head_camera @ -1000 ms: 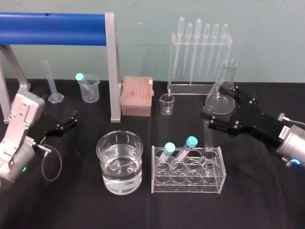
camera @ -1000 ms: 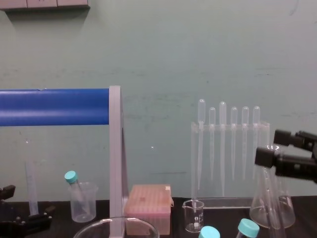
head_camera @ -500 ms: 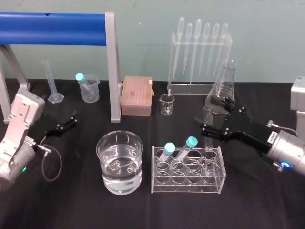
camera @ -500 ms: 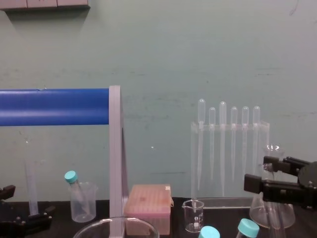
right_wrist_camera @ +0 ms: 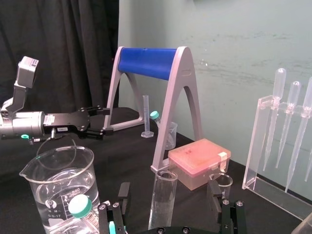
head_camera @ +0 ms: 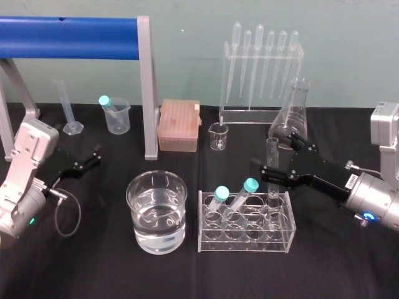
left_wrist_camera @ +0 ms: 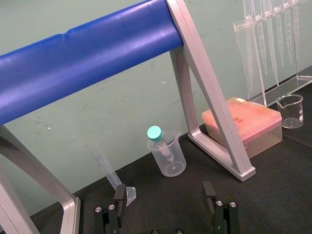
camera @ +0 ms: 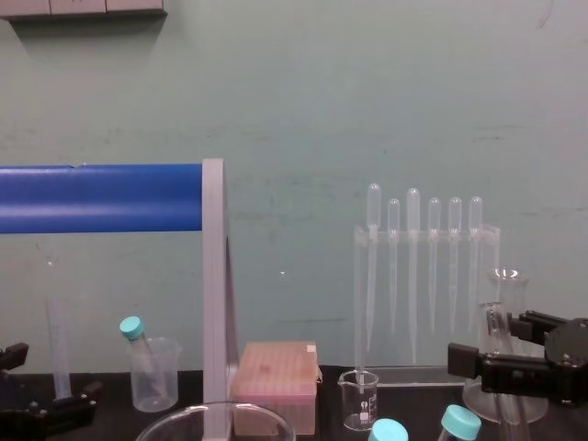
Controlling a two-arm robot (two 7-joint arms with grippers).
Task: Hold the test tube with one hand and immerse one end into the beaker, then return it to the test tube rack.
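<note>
Lowered since a second ago, right gripper (head_camera: 269, 148) at rear right corner of test tube rack (head_camera: 246, 244), spread wide astride seated test tube (head_camera: 273, 190), left gripper (head_camera: 95, 156) parked far left, likewise spread.

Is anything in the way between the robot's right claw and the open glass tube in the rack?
No, nothing visible is. The right gripper is open, its fingers on either side of the test tube standing in the test tube rack, not touching it. The left gripper rests far left.
</note>
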